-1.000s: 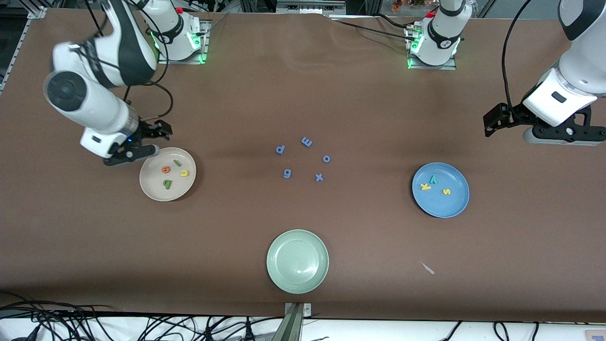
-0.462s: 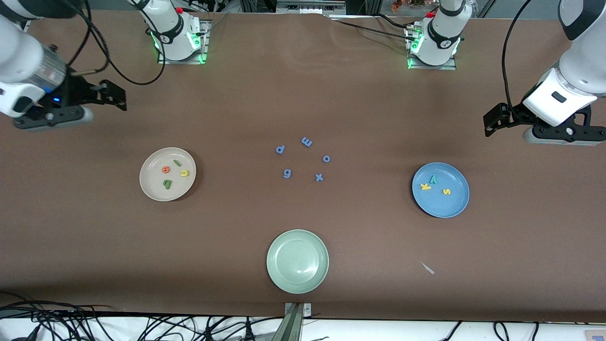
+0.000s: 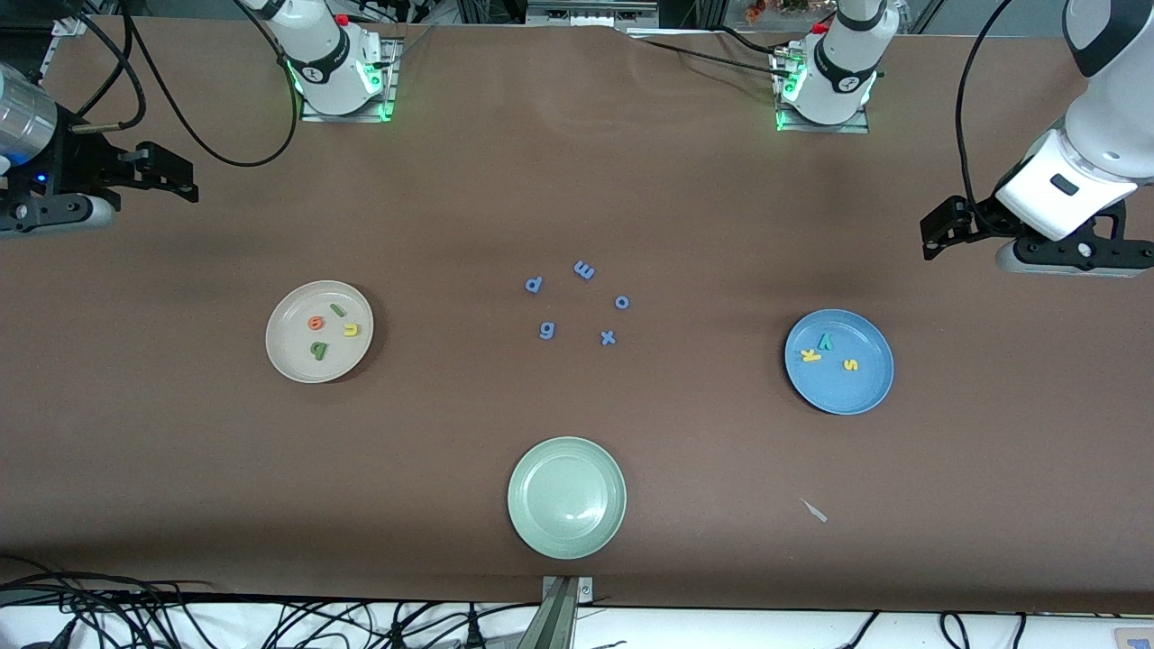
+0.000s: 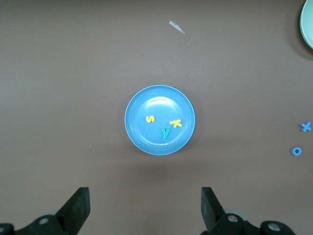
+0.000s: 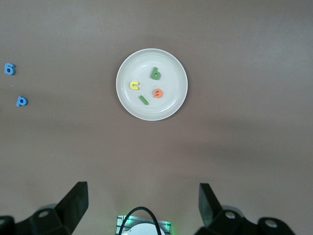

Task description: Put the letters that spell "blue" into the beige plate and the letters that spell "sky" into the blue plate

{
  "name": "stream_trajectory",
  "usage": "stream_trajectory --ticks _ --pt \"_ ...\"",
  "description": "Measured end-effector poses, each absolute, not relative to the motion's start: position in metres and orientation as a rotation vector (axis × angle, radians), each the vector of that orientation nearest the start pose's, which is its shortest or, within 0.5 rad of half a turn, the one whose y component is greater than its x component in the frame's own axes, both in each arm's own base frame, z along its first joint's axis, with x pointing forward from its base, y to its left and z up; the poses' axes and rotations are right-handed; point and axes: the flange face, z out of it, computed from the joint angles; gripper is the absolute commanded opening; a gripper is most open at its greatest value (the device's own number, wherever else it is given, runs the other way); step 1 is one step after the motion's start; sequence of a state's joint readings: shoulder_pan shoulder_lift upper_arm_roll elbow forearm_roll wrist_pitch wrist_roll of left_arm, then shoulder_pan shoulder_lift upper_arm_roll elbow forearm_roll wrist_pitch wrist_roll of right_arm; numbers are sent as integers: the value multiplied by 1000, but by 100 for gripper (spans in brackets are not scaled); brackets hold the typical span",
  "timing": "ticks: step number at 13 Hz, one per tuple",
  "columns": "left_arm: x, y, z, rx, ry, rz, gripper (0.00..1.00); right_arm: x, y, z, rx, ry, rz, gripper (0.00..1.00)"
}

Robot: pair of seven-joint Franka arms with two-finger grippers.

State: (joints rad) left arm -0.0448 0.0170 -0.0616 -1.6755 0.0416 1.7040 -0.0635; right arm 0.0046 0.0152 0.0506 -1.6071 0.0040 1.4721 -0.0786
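Observation:
The beige plate (image 3: 293, 351) holds the orange e (image 3: 315, 323), green l (image 3: 337, 310), yellow u (image 3: 351, 330) and dark green b (image 3: 318, 349). On the blue plate (image 3: 856, 392) lie the yellow k (image 3: 810, 354), teal y (image 3: 825, 341) and yellow s (image 3: 849, 364). My right gripper (image 3: 171, 176) hangs open and empty over bare table at the right arm's end, looking down on the beige plate (image 5: 171, 107). My left gripper (image 3: 938, 230) waits open and empty over the left arm's end, with the blue plate (image 4: 146, 137) in its wrist view.
Several periwinkle letters (image 3: 546, 330) lie scattered mid-table between the two plates. A pale green plate (image 3: 566, 497) sits empty near the front edge. A small pale scrap (image 3: 815, 510) lies on the cloth, nearer the camera than the blue plate.
My right gripper has risen from beside the beige plate and swung out toward the right arm's end of the table. The left arm and all letters have stayed put.

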Motion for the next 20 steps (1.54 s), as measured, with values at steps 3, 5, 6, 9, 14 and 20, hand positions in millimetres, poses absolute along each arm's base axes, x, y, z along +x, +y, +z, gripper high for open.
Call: stream_trajectory --ticks 3,5,6,9,14,20 --pt "565 -56 577 -3101 75 -22 100 543 27 587 -3114 -198 290 100" --pt "565 -56 577 -3101 75 -19 100 543 24 588 -3114 -190 289 100" --pt "565 -56 576 -3101 75 -13 100 543 24 588 -3115 -189 286 100" --pt "564 -56 576 -3100 74 -3 100 545 25 601 -3119 -193 242 100" --pt "564 -56 576 -3100 74 0 100 545 23 606 -3120 -188 227 100" --pt "564 -56 576 -3100 76 0 100 547 8 625 -3127 -147 160 100"
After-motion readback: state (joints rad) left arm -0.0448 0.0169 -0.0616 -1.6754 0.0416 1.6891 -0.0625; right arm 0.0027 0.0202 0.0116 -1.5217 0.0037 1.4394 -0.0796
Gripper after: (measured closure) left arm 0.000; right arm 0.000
